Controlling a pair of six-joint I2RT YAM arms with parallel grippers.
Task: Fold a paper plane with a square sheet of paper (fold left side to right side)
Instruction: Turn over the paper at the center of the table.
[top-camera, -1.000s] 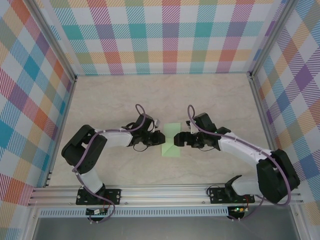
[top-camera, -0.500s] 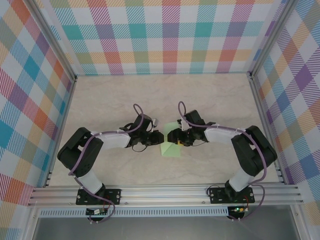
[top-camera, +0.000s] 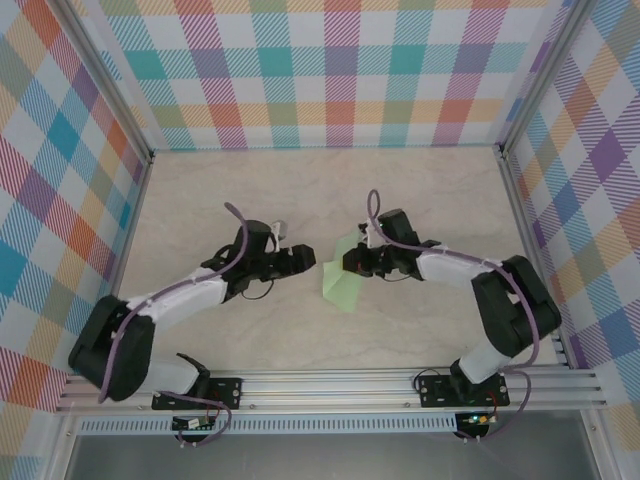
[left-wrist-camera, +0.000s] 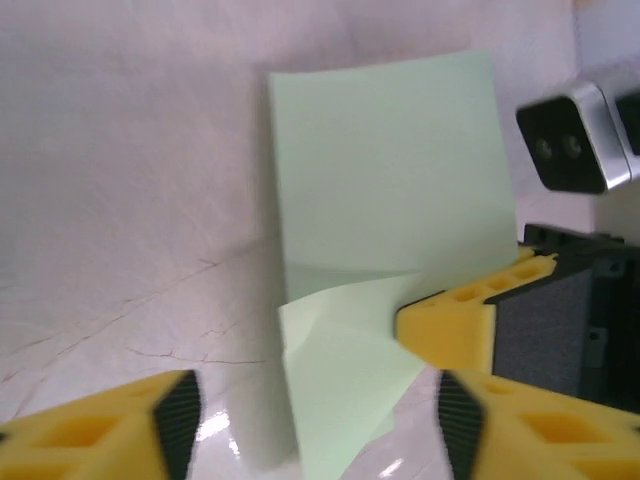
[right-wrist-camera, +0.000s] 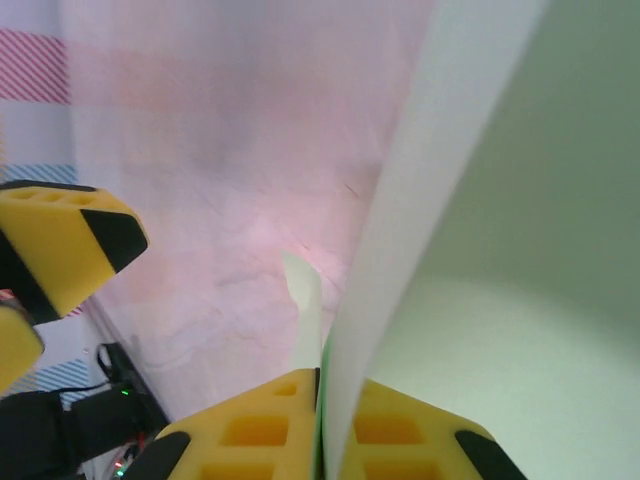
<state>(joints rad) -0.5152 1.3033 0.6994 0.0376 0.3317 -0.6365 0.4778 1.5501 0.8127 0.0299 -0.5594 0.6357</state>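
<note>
From above, the pale green paper (top-camera: 343, 290) is lying near the middle of the worktop (top-camera: 200, 200), a little toward 6 o'clock. Its folded flap toward 6 o'clock is lifting up off the worktop. The right fingers (top-camera: 352, 262) are pinching shut on that lifted flap. The left fingers (top-camera: 302, 258) are standing wide open at 10 o'clock from the paper, near it but not touching it. In the left wrist view, the paper (left-wrist-camera: 390, 170) is lying flat toward 12 o'clock, and a folded flap is rising at 6 o'clock. The right fingers (left-wrist-camera: 445, 320) are holding that flap from 3 o'clock. The left arm's own yellow fingers are sitting far apart at the bottom corners. In the right wrist view, the right fingers (right-wrist-camera: 300, 410) are pressing together at 6 o'clock with the paper's thin edge between them. The paper (right-wrist-camera: 500, 250) is spreading across the 3 o'clock side. One of the left fingers (right-wrist-camera: 70, 240) is showing at 9 o'clock, well away from the paper.
</note>
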